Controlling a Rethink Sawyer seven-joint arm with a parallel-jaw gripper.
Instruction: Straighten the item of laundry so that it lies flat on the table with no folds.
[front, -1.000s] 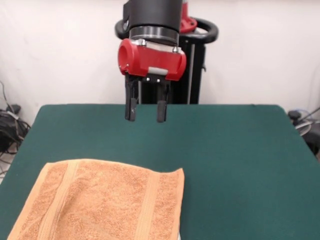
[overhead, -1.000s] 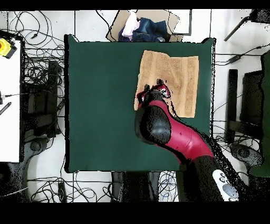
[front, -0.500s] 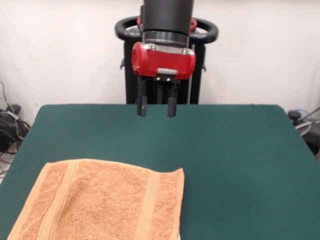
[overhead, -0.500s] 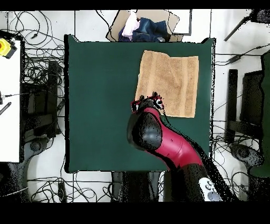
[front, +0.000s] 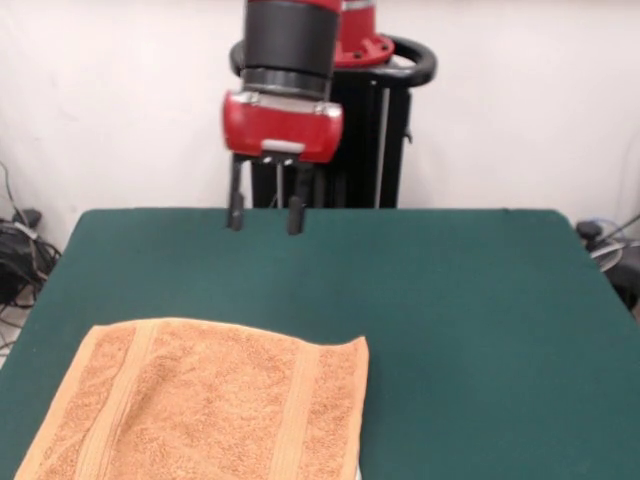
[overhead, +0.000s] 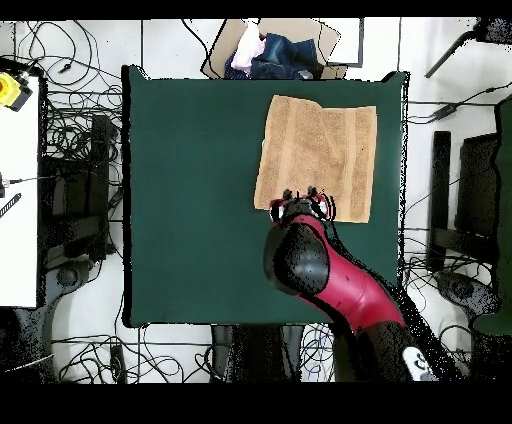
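The item of laundry (front: 205, 400) is an orange-tan towel spread on the green table (front: 470, 330) at the near left of the front view, with woven bands running across it. In the overhead view the same towel (overhead: 318, 152) lies near the table's (overhead: 190, 190) upper right corner. My gripper (front: 265, 212) hangs open and empty well above the table, back from the towel's far edge. From overhead the gripper (overhead: 300, 196) sits at the towel's lower edge.
A cardboard box of clothes (overhead: 270, 52) stands just past the table's top edge in the overhead view. Cables cover the floor around the table. A white bench (overhead: 18, 190) stands at the left.
The gripper has drawn down and back from the towel, then swung to the left in the front view. The towel has not moved.
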